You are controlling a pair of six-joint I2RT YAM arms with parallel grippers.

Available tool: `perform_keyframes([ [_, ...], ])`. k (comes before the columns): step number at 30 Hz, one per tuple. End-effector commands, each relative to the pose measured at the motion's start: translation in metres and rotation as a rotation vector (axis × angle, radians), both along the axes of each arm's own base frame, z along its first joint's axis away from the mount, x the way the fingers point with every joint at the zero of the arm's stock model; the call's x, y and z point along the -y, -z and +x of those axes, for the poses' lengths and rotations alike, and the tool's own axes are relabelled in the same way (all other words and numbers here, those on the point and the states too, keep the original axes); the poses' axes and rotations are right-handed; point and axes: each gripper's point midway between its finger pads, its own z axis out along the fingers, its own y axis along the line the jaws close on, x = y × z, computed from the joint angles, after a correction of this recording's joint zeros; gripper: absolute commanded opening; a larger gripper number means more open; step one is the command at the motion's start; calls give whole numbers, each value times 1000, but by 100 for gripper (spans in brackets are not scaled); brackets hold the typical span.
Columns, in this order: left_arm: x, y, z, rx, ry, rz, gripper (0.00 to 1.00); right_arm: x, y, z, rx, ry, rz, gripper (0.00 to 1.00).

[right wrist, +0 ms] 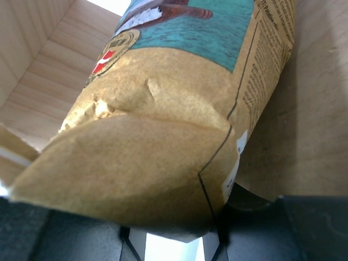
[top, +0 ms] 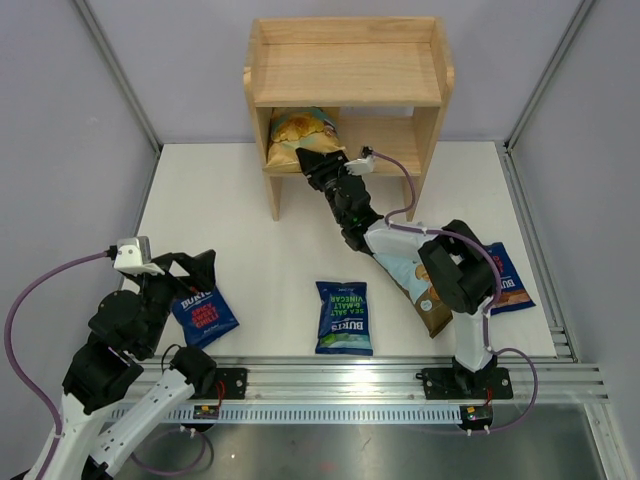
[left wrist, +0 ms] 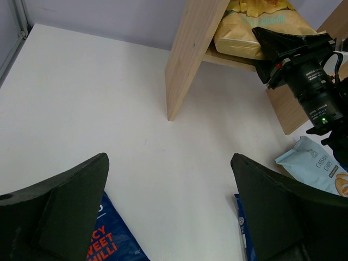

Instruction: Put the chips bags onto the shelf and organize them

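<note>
Approx 1 of 5 done: yellow bag on shelf lower tier, upper centre, right tool gripping its end; other bags on table, left tool wide open by red-lettered bag, lower left.

We see the yellow-and-teal bag and the pale wooden shelf. The green-lettered bag and a red-lettered bag are dark blue.
</note>
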Motion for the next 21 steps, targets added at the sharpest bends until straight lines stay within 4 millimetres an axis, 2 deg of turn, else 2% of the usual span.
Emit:
perform_keyframes([
  [1, -3, -8, 2, 39, -17, -3, 99, -19, -23, -4, 10, -29, 66, 32],
  [6, -3, -7, 2, 40, -15, -4, 99, -18, -13, -7, -65, -17, 8, 41],
  [8, -3, -8, 1, 41, -17, -7, 99, -16, -18, -11, -89, -26, 11, 47],
  [9, -3, -8, 1, 42, -15, -8, 99, -16, -9, -12, -126, -25, -17, 50],
  [11, -4, -8, 1, 43, -17, -8, 99, -15, -14, -17, -144, -40, -30, 54],
  [12, -4, -8, 1, 41, -18, -7, 99, -15, -6, -19, -175, -45, -53, 56],
  [13, -4, -7, 1, 40, -20, -7, 99, -15, -9, -22, -184, -56, -52, 58],
  [15, -5, -8, 1, 42, -23, -10, 99, -13, -2, -26, -213, -62, -79, 63],
  [21, -5, -7, 0, 38, -25, -12, 99, -5, -9, -36, -231, -73, -91, 76],
])
